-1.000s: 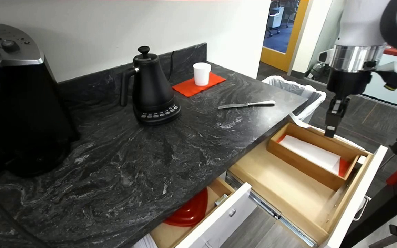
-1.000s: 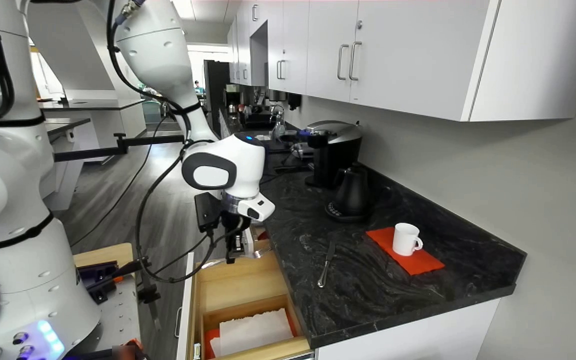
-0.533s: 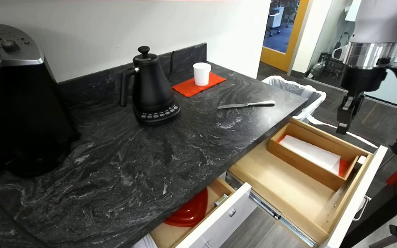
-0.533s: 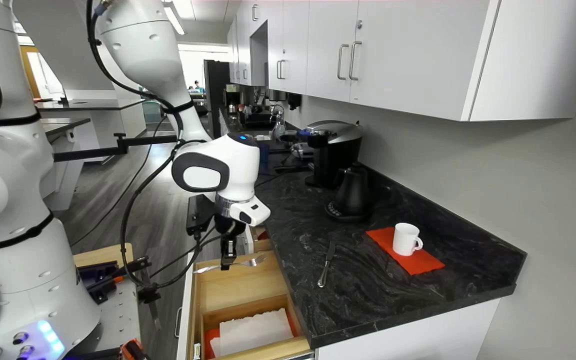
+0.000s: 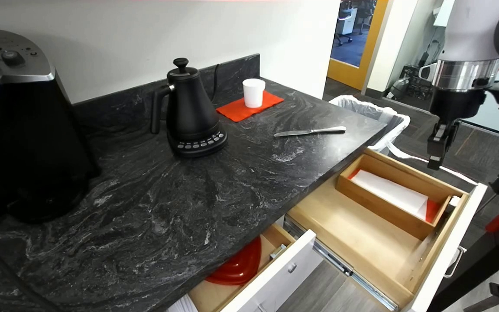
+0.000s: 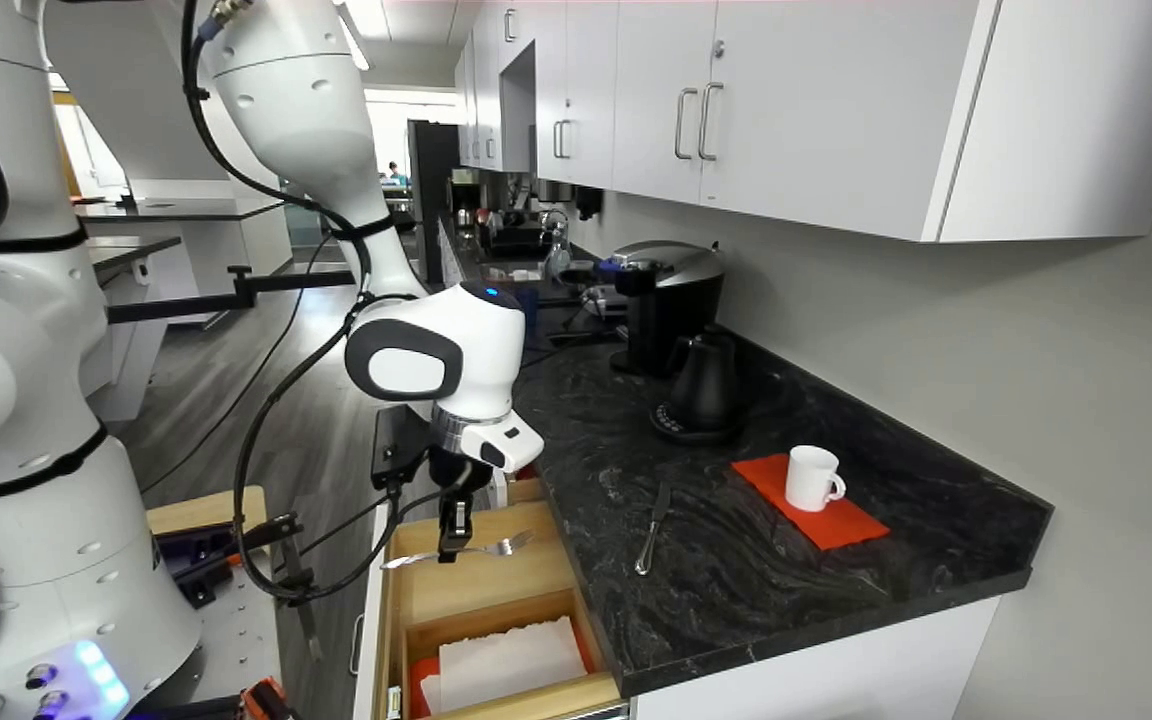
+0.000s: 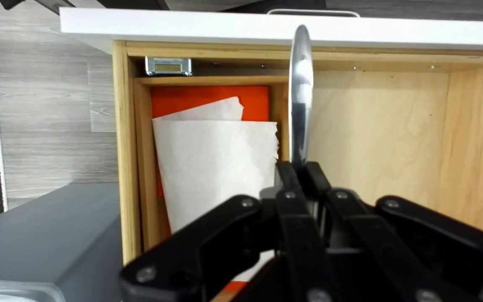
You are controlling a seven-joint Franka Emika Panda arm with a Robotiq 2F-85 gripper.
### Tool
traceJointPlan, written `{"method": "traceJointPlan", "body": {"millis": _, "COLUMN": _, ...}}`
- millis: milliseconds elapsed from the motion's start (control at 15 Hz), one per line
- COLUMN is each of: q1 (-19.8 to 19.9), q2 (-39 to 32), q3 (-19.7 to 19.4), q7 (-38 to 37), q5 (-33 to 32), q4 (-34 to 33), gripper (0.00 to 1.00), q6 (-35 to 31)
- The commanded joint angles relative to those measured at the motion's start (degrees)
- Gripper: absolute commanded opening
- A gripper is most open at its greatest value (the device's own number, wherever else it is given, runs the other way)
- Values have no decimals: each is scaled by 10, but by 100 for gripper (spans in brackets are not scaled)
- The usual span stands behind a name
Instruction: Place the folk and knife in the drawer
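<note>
A silver fork (image 6: 508, 546) is held crosswise in my gripper (image 6: 449, 553), above the open pale wood drawer (image 6: 481, 585). My gripper also shows in an exterior view (image 5: 435, 164) with the fork (image 5: 459, 174). In the wrist view my gripper (image 7: 299, 167) is shut on the fork, whose handle (image 7: 301, 84) points at the drawer's white front. The handle appears over the wall between the inner wooden tray (image 7: 141, 167) and the bare drawer floor (image 7: 375, 138). A silver knife (image 5: 310, 131) lies on the dark counter; it also shows in an exterior view (image 6: 652, 530).
White paper (image 7: 216, 163) and red cloth lie in the inner tray. A black kettle (image 5: 193, 108), a white mug (image 6: 811, 478) on a red napkin (image 6: 846, 530) and a coffee machine (image 5: 20, 130) stand on the counter. A white-fronted drawer (image 5: 271, 277) with a red dish is open alongside.
My gripper with the fork has shifted along the drawer toward the inner tray over the last second. In the last half second it has come down a little. The knife has not moved.
</note>
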State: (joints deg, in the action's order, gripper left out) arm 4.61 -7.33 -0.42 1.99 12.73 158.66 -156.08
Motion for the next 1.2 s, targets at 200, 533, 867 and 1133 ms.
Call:
{"method": "traceJointPlan", "body": {"millis": 200, "q1": 5, "q2": -104, "q3": -6, "q7": 13, "q5": -15, "q4": -58, "gripper": 6, "q6": -59}}
{"method": "traceJointPlan", "body": {"millis": 533, "q1": 2, "q2": -157, "q3": -12, "q7": 3, "q5": -49, "q4": -97, "gripper": 6, "q6": -80}}
{"method": "traceJointPlan", "body": {"millis": 867, "q1": 8, "q2": -181, "q3": -18, "q7": 6, "q5": -61, "q4": -99, "gripper": 6, "q6": -95}}
{"method": "traceJointPlan", "body": {"millis": 1133, "q1": 3, "q2": -189, "q3": -21, "q7": 5, "q5": -72, "q4": -96, "gripper": 47, "q6": -101}}
